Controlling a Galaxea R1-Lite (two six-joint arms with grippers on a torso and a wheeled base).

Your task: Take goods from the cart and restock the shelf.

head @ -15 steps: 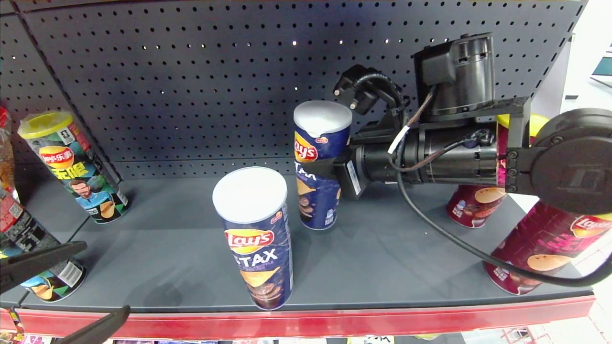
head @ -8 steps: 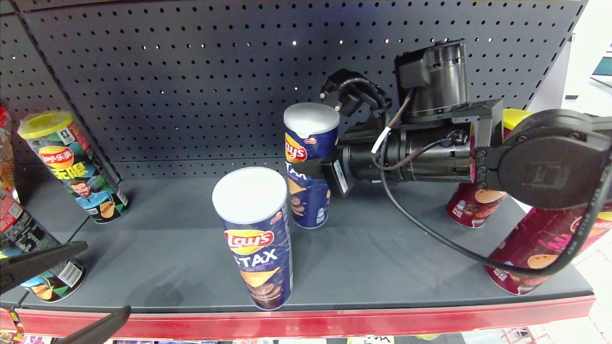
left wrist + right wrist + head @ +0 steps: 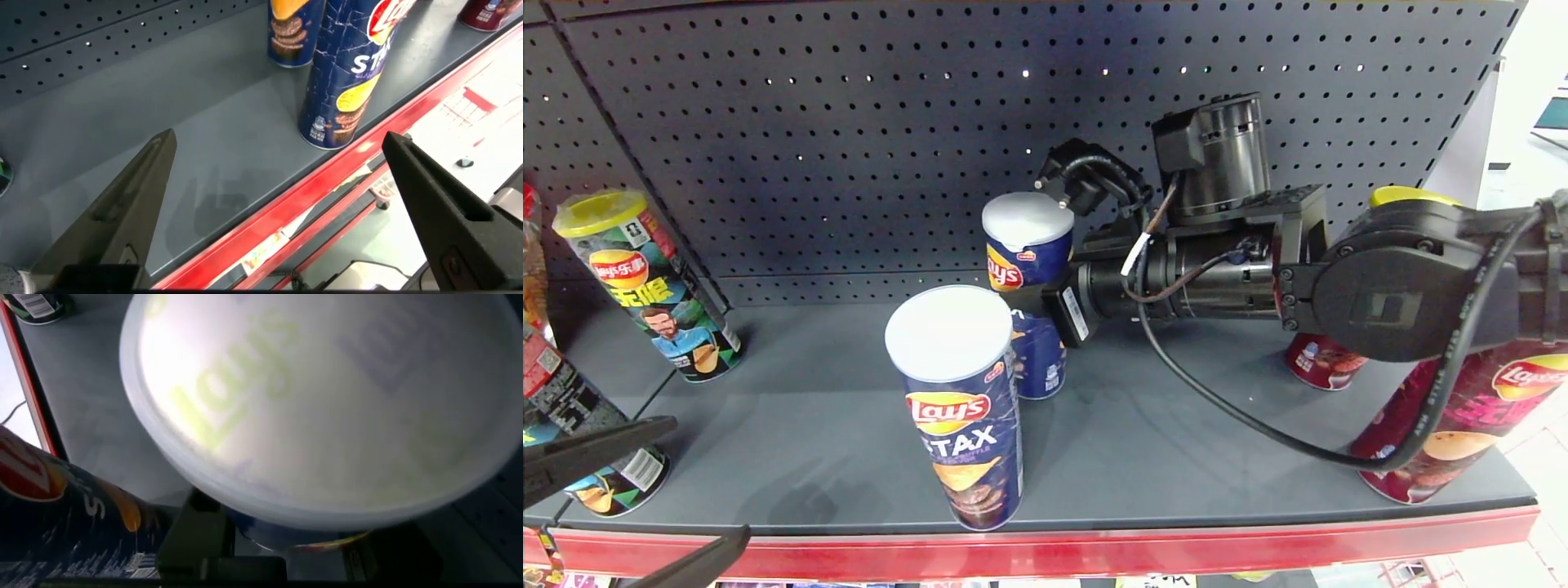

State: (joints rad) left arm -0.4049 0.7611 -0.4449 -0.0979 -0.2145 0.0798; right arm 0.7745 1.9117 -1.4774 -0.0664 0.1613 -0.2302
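My right gripper (image 3: 1047, 300) is shut on a blue chip can (image 3: 1023, 249) with a white lid, holding it upright at mid height. This can is just behind and to the right of a second blue chip can (image 3: 960, 400) that stands near the front of the grey shelf (image 3: 1176, 441). I cannot tell whether the held can's base touches the shelf. The right wrist view looks down on the held can's lid (image 3: 327, 400), with the front can (image 3: 73, 531) beside it. Low at the shelf's left front, my left gripper (image 3: 278, 220) is open with nothing between its fingers (image 3: 596, 445).
Two maroon cans (image 3: 1462, 425) (image 3: 1319, 359) stand at the shelf's right end. Green cans (image 3: 645, 286) (image 3: 605, 478) stand at the left. A pegboard wall (image 3: 849, 147) closes the back. A red lip (image 3: 1094, 549) runs along the shelf's front edge.
My right arm has carried the blue can leftward and lower, so it now sits partly behind the front can. The left gripper has stayed put.
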